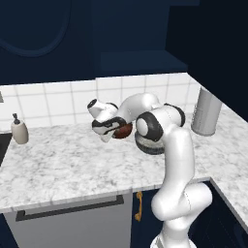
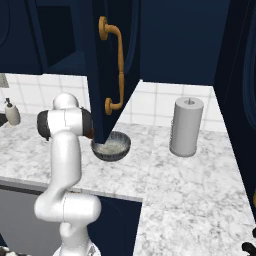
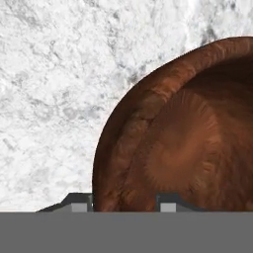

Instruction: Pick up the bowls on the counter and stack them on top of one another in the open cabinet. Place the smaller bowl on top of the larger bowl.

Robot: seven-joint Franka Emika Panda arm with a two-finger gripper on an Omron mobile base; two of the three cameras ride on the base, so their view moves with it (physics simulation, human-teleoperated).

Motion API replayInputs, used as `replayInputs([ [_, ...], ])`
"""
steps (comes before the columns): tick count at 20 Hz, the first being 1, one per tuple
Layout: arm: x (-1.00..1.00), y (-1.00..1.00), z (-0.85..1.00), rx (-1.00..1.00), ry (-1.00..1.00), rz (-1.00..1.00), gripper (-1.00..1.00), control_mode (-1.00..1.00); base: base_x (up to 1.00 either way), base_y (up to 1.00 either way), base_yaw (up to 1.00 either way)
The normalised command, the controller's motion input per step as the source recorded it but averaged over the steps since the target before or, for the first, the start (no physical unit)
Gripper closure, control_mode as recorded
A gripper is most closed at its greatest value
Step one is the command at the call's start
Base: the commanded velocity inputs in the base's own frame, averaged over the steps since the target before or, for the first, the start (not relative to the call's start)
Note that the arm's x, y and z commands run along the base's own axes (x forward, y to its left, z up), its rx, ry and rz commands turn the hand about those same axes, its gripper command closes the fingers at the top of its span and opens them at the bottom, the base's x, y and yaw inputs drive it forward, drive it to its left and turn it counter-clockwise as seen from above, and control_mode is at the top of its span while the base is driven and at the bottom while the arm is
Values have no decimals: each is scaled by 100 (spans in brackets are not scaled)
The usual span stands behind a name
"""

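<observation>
My gripper (image 3: 126, 202) sits low over the smaller bowl (image 3: 183, 143), one fingertip outside its rim and one inside, straddling the wall; I cannot tell whether they are pinching it. The bowl rests on the counter (image 1: 63, 160) toward the back edge, just beside the larger bowl (image 2: 111, 146).

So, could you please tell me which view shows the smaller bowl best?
The hand view: the smaller bowl looms close, its rim between the fingertips. In the left base view, the hand partly covers it; in the right base view, I cannot make it out.
</observation>
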Motion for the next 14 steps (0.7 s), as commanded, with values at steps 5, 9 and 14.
replayInputs([
  [5,-67,-12,12,0,-6,4,100,-100,0,0,0],
  [9,-100,1,73,0,-18,8,100,-100,0,0,0],
  [14,-100,-8,88,1,-2,0,100,-100,0,0,0],
])
